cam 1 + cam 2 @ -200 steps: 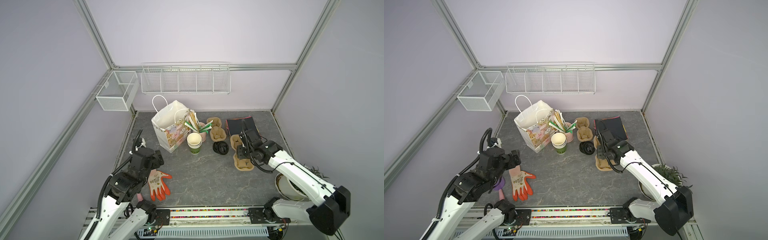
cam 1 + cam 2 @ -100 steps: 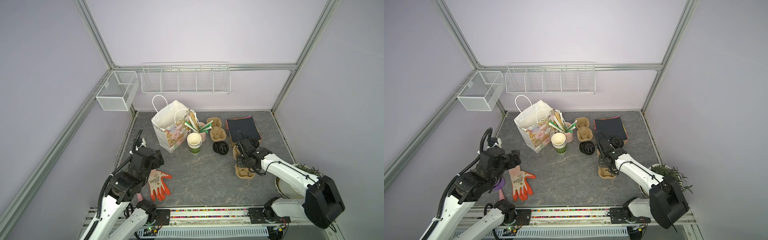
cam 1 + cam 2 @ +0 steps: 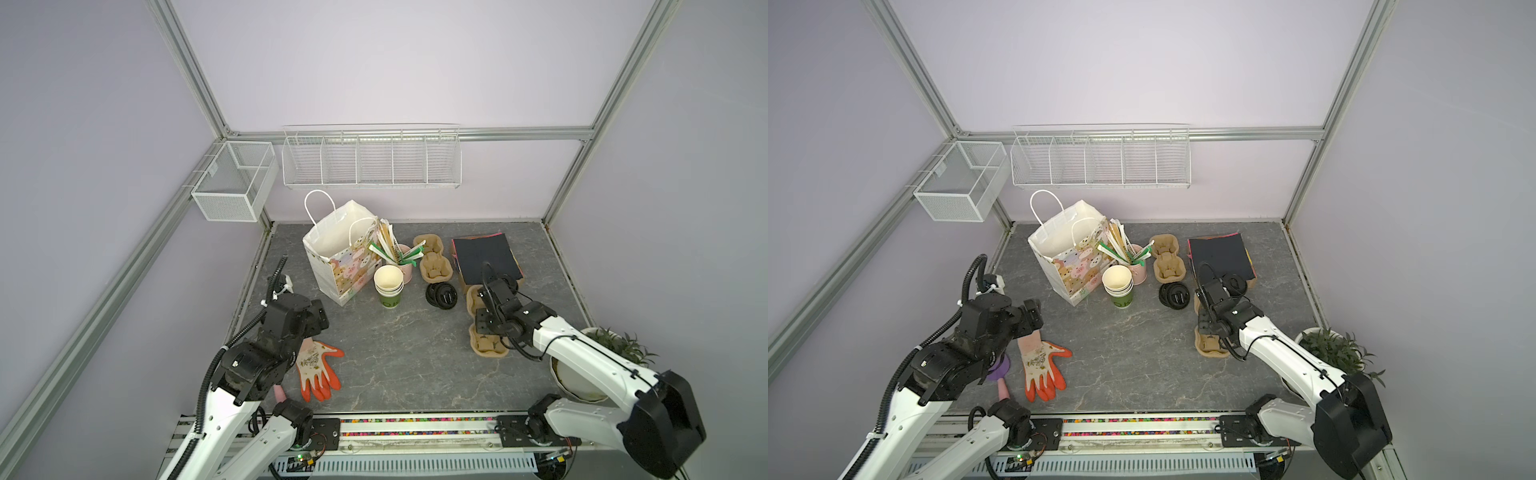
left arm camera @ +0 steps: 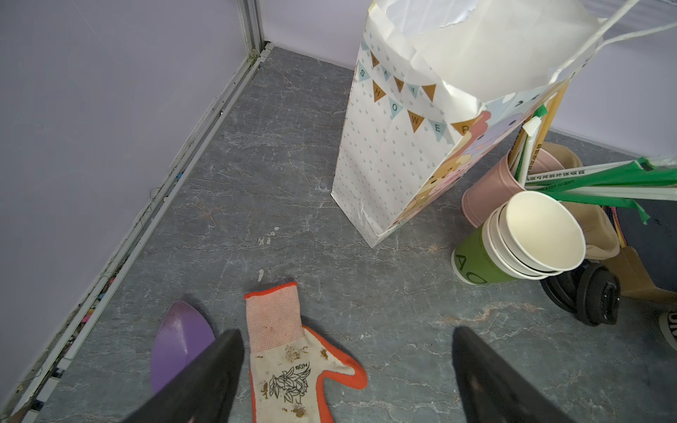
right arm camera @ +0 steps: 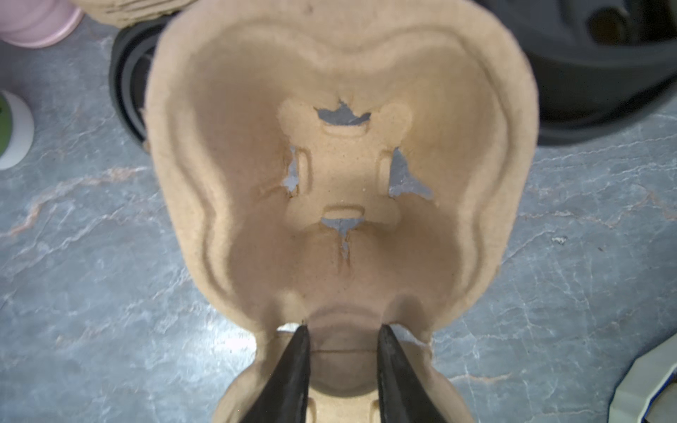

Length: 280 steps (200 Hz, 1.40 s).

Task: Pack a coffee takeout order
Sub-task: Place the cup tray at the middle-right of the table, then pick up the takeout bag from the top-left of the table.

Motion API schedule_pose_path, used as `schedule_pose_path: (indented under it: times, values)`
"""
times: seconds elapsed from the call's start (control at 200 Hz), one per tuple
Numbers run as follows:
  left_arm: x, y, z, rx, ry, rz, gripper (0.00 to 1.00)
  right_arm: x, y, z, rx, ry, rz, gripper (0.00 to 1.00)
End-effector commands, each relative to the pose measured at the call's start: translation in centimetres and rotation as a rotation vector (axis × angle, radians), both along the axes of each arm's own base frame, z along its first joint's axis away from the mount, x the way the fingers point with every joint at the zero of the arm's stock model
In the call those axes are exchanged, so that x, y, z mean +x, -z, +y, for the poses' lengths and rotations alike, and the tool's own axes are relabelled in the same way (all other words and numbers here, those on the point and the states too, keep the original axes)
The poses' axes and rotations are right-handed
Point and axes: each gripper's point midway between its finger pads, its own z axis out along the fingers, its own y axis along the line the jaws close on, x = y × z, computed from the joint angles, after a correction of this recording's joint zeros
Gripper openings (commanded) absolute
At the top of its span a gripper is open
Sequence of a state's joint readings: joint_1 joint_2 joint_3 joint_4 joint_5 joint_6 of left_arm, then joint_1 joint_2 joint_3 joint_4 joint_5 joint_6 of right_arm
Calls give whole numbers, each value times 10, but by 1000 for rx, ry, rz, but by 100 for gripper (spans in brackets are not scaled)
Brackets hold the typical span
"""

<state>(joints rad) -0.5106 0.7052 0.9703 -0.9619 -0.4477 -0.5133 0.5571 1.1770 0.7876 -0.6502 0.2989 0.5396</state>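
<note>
The right gripper [image 5: 344, 366] pinches the brown carrier [image 5: 340, 164] by its middle, near the right edge of the table [image 3: 395, 353]. The left gripper [image 4: 346, 331] is spread wide. Next, it likely needs a slow, level lowering to the table.

In the left wrist view, the white patterned paper gift bag [image 4: 384, 157], upper centre, carries bunting flags spelling "BABY SHOWER". The green paper cup [image 4: 470, 258], lower right, shows "A" and a partial letter. The white lettering on the black paper cup [image 4: 673, 329] is cut off at the right edge.

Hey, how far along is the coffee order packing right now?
Early. Nothing looks packed: the paper bag shows only white lining. In hand: the right end effector grips the brown pulp carrier by its middle ridge. Remaining: filling the carrier and bagging it; the left end effector is open, holding nothing.
</note>
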Motion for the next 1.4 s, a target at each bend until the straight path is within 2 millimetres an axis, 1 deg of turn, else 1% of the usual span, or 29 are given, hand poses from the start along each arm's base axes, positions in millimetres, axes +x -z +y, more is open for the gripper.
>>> schedule_pose_path:
  times: [0.0,0.175,0.24,0.31,0.39,0.54,0.665,0.8,0.86,0.93,1.105,1.214,1.294,1.374,1.394]
  values:
    - [0,4,3,21,-5,10,89,-28,17,-16,-37,39,76,32]
    - [0,5,2,23,-4,14,89,-43,23,-21,-41,33,90,33]
    - [0,5,2,21,-3,14,89,-44,27,-23,-50,27,93,34]
    - [1,5,2,21,-1,15,89,-44,34,-19,-45,3,105,34]
    - [1,5,1,22,0,16,89,-40,40,-16,-53,-12,115,34]
    - [1,7,1,25,1,23,89,-25,49,-12,-81,-28,131,35]
    - [1,6,2,26,0,19,89,-15,47,-7,-89,-27,128,34]
    - [1,5,1,22,-1,17,89,-6,46,-9,-97,-23,105,34]
    - [1,5,1,21,0,16,89,-4,43,-12,-112,-19,104,35]
    - [1,5,2,22,-1,14,89,-3,33,-12,-108,-17,80,36]
    - [0,3,2,17,0,7,89,-6,4,-15,-59,-15,-9,47]
    - [-1,3,2,15,1,5,89,-13,-11,-19,-49,-15,-28,57]
    - [0,0,0,1,7,-10,89,-19,-24,-17,-18,-21,-51,70]
    - [3,-13,-1,-15,13,-32,90,-25,-35,-10,32,-47,-83,81]
    - [4,-20,-1,-18,9,-44,90,-26,-38,-9,42,-52,-89,83]
